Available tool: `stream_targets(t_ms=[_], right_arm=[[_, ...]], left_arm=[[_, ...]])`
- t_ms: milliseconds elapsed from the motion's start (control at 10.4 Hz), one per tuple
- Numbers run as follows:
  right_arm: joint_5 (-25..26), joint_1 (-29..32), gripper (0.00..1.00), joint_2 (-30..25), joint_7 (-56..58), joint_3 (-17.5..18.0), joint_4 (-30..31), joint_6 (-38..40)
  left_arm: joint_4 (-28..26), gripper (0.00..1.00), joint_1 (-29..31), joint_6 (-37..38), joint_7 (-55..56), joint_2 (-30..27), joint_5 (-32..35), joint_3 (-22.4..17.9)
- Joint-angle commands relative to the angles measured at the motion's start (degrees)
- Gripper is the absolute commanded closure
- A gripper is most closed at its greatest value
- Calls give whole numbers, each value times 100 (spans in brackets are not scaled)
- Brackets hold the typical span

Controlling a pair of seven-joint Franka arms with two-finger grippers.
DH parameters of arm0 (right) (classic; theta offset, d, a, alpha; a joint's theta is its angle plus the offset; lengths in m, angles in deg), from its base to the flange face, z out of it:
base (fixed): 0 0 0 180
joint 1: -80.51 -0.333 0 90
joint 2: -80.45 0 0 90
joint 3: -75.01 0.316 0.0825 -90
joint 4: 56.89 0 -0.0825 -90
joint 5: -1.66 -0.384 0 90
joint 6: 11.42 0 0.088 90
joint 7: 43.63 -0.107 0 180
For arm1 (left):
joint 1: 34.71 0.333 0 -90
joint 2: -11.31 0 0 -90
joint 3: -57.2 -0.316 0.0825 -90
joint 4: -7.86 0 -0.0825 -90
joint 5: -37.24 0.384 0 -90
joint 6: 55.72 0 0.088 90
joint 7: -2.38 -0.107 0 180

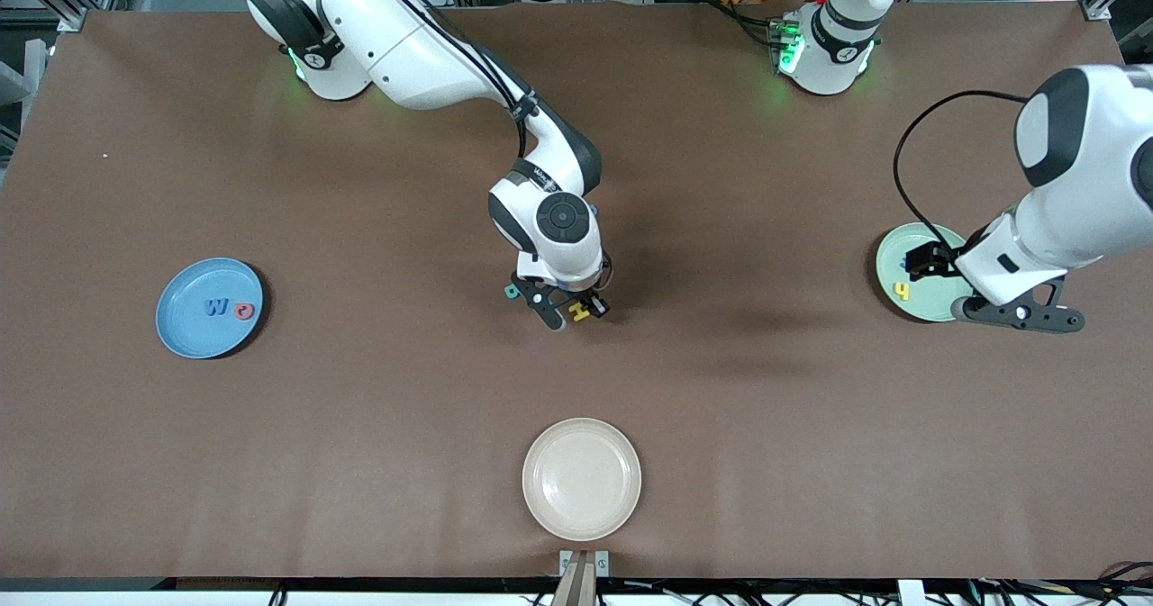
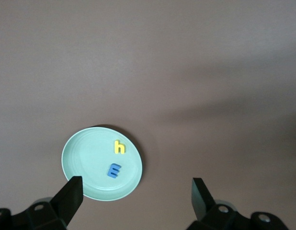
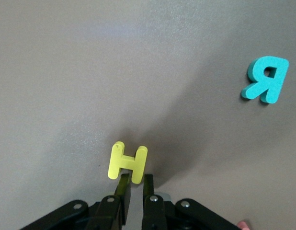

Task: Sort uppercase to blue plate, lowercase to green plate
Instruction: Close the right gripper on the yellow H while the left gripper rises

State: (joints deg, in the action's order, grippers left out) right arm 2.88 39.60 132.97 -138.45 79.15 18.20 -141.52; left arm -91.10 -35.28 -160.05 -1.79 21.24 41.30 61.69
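Note:
My right gripper (image 1: pixel 579 312) (image 3: pixel 136 179) is part open around one leg of the yellow H (image 1: pixel 581 311) (image 3: pixel 128 162), low at the middle of the table. A teal letter (image 1: pixel 511 291) (image 3: pixel 265 79) lies on the table beside it, toward the right arm's end. The blue plate (image 1: pixel 185 327) holds a blue W (image 1: pixel 214 306) and a red ring letter (image 1: pixel 244 311). The green plate (image 1: pixel 937 304) (image 2: pixel 85 163) holds a yellow h (image 1: pixel 901 291) (image 2: pixel 119 147) and a blue m (image 2: pixel 114 170). My left gripper (image 1: pixel 1022 313) (image 2: pixel 136 187) hangs open and empty over the green plate's edge.
A cream-white plate (image 1: pixel 581 478) with nothing on it sits near the table's front edge, nearer to the front camera than the right gripper. The right arm's forearm stretches from its base over the middle of the brown table.

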Motion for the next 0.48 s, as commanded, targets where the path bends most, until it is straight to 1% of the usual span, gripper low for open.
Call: stream_targets(t_ms=[0,288,384], right_arm=[[98,-31,85,48,192,0,-56,63],[98,-39,82,57,201,0,-29,28],[107,-48,83,65,209,-9,-12,19]], left_arm=[[114,0,-162,256,65,-246,-194,-89],[219,0,-321,256,65,-360,-212,-89],[254,0,-329,265,65,-360,-212,-80]])
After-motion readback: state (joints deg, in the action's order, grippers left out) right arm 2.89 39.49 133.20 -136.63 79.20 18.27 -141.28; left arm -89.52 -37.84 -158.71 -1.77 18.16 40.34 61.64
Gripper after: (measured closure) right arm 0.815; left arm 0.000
